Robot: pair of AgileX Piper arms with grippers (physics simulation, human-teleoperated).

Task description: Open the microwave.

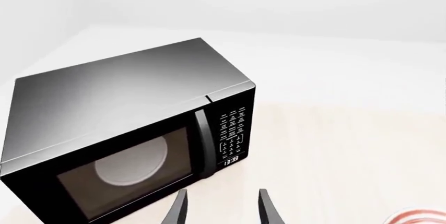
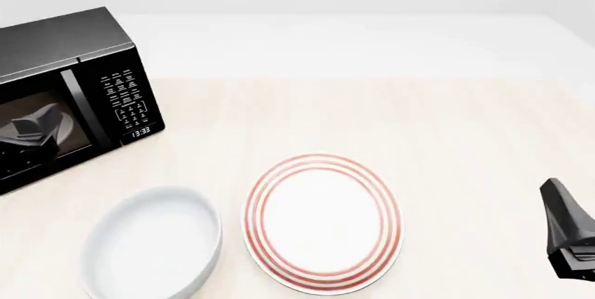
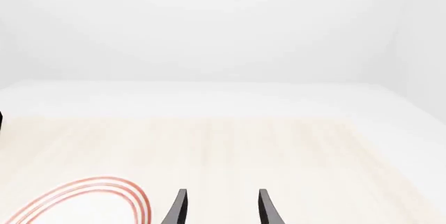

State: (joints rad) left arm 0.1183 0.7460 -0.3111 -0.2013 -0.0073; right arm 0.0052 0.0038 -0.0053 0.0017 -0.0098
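Sitting closed, the microwave (image 1: 132,135) holds a turntable (image 1: 131,162); both claws gape, empty.

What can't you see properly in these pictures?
- Microwave: its left part is cut off by the front view's edge; the left pincer covers some of the door.
- Keypad labels: too small to read in any view.
- Red-ringed plate: cut off by the right wrist view's bottom edge.
- Right pincer: partly cut off at the front view's edge.

Each pincer (image 1: 221,208) has two slim, tapering, glossy black fingers (image 1: 177,211).
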